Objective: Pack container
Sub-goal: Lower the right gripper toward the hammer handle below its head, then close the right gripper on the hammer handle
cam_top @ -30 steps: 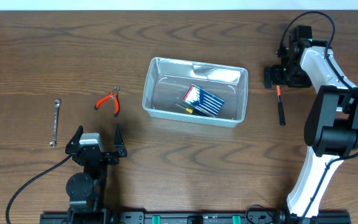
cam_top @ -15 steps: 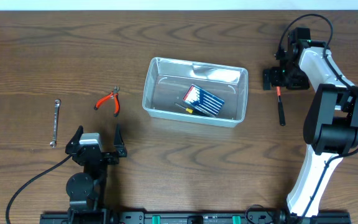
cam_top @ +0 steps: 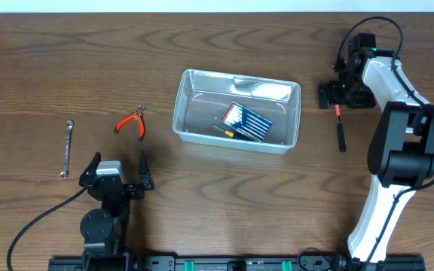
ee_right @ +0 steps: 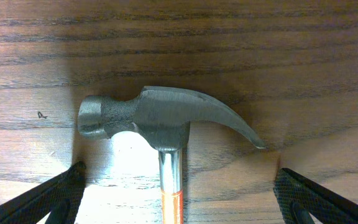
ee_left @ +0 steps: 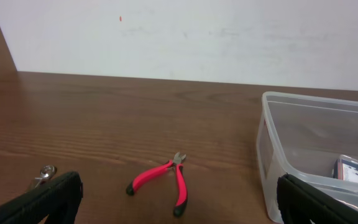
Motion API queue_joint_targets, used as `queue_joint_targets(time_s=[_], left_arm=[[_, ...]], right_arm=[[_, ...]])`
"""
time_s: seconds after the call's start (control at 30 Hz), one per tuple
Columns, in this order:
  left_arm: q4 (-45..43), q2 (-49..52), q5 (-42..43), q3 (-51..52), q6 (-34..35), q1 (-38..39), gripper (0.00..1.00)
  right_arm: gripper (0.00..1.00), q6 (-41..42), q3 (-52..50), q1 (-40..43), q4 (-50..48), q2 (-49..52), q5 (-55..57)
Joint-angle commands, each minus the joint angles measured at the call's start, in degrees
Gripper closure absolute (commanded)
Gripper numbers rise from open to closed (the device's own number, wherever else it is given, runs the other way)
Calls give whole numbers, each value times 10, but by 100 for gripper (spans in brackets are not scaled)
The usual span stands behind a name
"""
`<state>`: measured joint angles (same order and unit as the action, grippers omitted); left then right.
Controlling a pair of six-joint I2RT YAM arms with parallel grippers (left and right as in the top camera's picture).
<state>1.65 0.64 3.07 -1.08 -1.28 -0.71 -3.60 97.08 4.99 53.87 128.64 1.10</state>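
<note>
Container [cam_top: 236, 77], a clear plastic rectangular bin with rounded corners and a rim, is seen at the middle of the overhead frame. It stands upright on the wooden table [cam_top: 202, 38] with its long sides running left to right. A blue screwdriver-set case [cam_top: 248, 122] is laid flat on its floor, right of centre. At the far left of the frame a combination wrench [cam_top: 66, 148] is laid with its length running up and down the frame. Red-handled pliers [cam_top: 132, 122] are found to its right, apart from it and well left of the container. Below the pliers, at the lower left, the left gripper [cam_top: 117, 164] is seen with its jaws spread wide and nothing between them. In the left wrist view its dark fingers [ee_left: 42, 202] are seen at the lower corners, with the pliers and the container's left wall ahead of them. Right of the container a claw hammer [cam_top: 340, 132] is laid with its handle running up and down the frame. Its upper end is hidden beneath the right gripper [cam_top: 337, 94] at the upper right. In the right wrist view its steel head [ee_right: 160, 118] is shown flat on the wood, face to the left and claw to the right. The right gripper's widely parted fingers [ee_right: 319, 199] are seen at the lower corners, and neither is touching the hammer.
</note>
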Motion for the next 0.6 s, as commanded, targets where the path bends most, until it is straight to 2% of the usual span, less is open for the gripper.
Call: queue_joint_targets(time_s=[0.0, 0.23, 0.57], left_arm=[[22, -3, 4, 9, 3, -2, 2], [22, -3, 4, 9, 3, -2, 2], [22, -3, 4, 9, 3, -2, 2]], right_arm=[[1, -12, -5, -2, 2, 24, 40], [28, -12, -5, -2, 2, 24, 40], [49, -12, -5, -2, 2, 24, 40]])
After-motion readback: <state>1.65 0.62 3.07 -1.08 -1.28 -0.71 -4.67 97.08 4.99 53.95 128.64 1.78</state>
